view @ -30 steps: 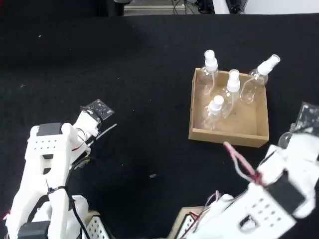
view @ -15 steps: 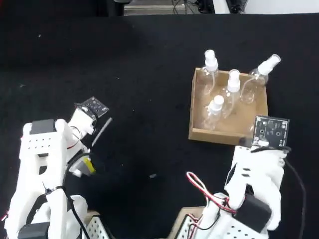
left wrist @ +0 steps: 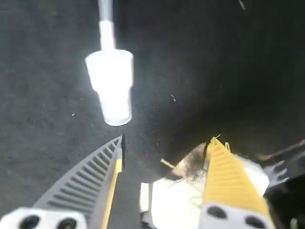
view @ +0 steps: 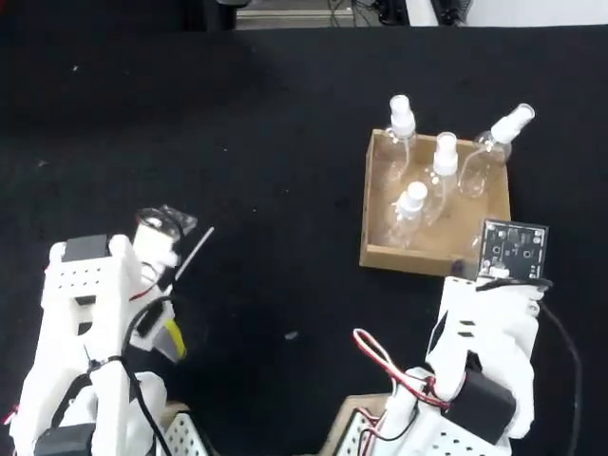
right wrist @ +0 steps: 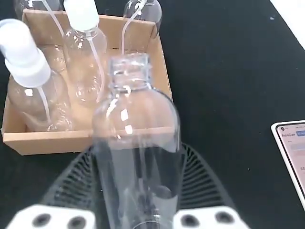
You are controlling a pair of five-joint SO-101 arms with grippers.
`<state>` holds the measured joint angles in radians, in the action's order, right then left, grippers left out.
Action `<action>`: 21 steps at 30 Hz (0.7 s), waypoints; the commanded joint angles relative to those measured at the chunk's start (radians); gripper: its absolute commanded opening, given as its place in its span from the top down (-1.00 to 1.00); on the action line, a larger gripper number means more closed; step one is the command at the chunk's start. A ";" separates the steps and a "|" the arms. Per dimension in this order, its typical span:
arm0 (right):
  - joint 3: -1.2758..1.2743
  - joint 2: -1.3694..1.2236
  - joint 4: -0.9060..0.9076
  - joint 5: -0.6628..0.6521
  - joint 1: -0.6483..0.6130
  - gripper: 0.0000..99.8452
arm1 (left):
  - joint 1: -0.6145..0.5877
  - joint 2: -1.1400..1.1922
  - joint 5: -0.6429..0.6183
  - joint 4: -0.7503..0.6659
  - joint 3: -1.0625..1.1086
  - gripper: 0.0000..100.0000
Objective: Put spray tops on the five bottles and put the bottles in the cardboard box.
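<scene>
A loose white spray top [left wrist: 112,86] lies on the black table, its tube [view: 193,253] pointing away from my left gripper [left wrist: 166,142]. That gripper is open just short of the top, touching nothing. My right gripper [right wrist: 137,152] is shut on a clear bottle [right wrist: 136,129] with a bare, uncapped neck, held upright just before the front wall of the cardboard box [right wrist: 86,137]. In the high view the right arm [view: 484,323] stands in front of the box [view: 432,258]. Several clear bottles with spray tops [view: 411,201] stand in the box.
The left arm [view: 90,285] is at the lower left of the table. A phone [right wrist: 291,152] lies on the table beside the right gripper, away from the box. Black cloth stretches between the two arms and behind the box.
The right arm has swung in from the table's right edge to the front of the box, then stopped. The left arm's wrist has drawn back slightly towards its base.
</scene>
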<state>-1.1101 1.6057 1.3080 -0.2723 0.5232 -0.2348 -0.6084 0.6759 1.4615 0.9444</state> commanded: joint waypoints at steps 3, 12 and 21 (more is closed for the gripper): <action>0.016 0.010 -0.023 0.006 -0.011 0.98 | 0.007 -0.017 0.100 -0.098 0.031 0.49; 0.013 0.010 -0.023 0.005 -0.006 0.98 | -0.134 -0.026 0.038 -0.442 0.142 0.48; 0.012 0.010 -0.023 0.005 -0.005 0.98 | -0.397 -0.017 0.175 -0.499 -0.013 0.48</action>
<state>-1.1101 1.6057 1.3080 -0.2723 0.5232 -0.5462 -0.6099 0.7449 0.9797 1.0319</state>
